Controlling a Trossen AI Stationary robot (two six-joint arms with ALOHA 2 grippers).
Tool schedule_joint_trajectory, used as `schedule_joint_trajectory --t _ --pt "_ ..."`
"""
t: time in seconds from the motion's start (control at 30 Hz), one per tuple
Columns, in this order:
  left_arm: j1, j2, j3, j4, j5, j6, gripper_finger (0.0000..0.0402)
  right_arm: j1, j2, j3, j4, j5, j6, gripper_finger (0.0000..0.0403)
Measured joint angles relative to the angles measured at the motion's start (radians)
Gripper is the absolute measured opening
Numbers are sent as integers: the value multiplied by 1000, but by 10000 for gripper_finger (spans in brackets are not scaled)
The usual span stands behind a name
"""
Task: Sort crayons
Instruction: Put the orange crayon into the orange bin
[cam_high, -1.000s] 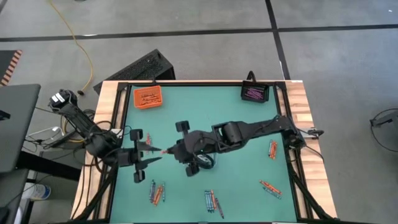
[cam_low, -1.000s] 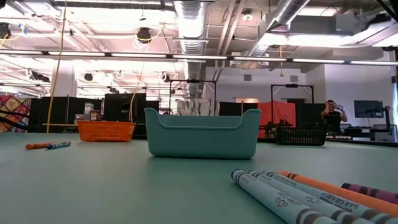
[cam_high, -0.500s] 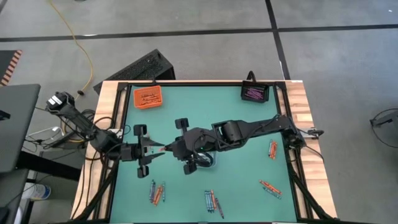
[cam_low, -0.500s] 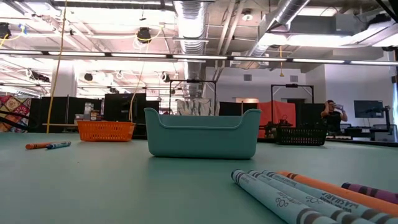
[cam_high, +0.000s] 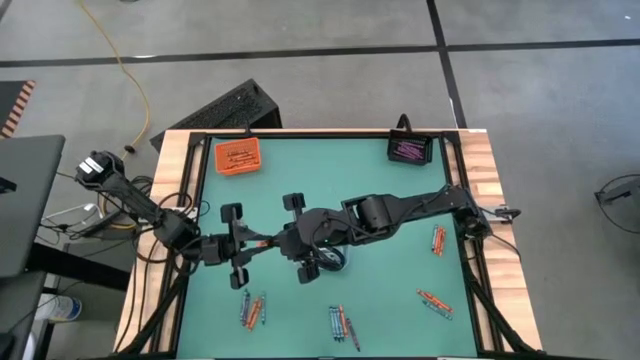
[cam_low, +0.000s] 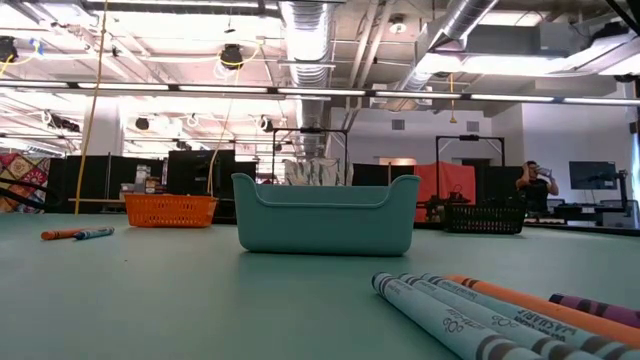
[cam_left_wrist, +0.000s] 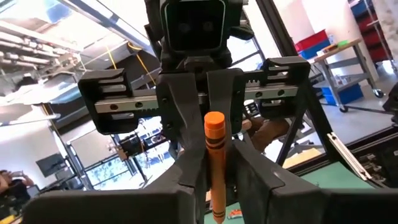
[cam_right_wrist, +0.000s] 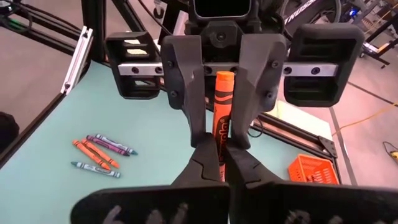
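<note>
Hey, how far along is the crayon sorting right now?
Partly done. Done: the orange tray and the black tray already hold crayons. In hand: the right gripper pinches one orange crayon above mid-table and the left gripper is closing around it, apparently a handover. Left: five loose crayon clusters lie on the mat.

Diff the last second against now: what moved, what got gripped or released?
The left end effector moved right, toward the table's middle, met the right end effector and is closing around the orange crayon that the right one holds. Only the right one grips it now, a handover with no release yet. Unchanged: the right arm's position, the loose crayons, the orange tray, the black tray.
</note>
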Motion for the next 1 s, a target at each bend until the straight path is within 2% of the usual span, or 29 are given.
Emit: schedule_joint_trajectory --t 0.4,0.57,0.7,0.83,1.0 --pt "0 0 0 10 11 -5 40 -6 0 1 -51 3 55 0" --pt "1 0 -1 9 6 -5 11 -22 -1 2 -94 -3 118 6" --pt "1 0 -1 9 4 -3 7 -23 -1 2 -98 -2 136 19" --pt "2 0 0 2 -13 8 5 -23 -1 2 -130 82 148 53" --pt "0 -2 2 -8 -53 53 5 -29 6 -3 -264 219 190 133"
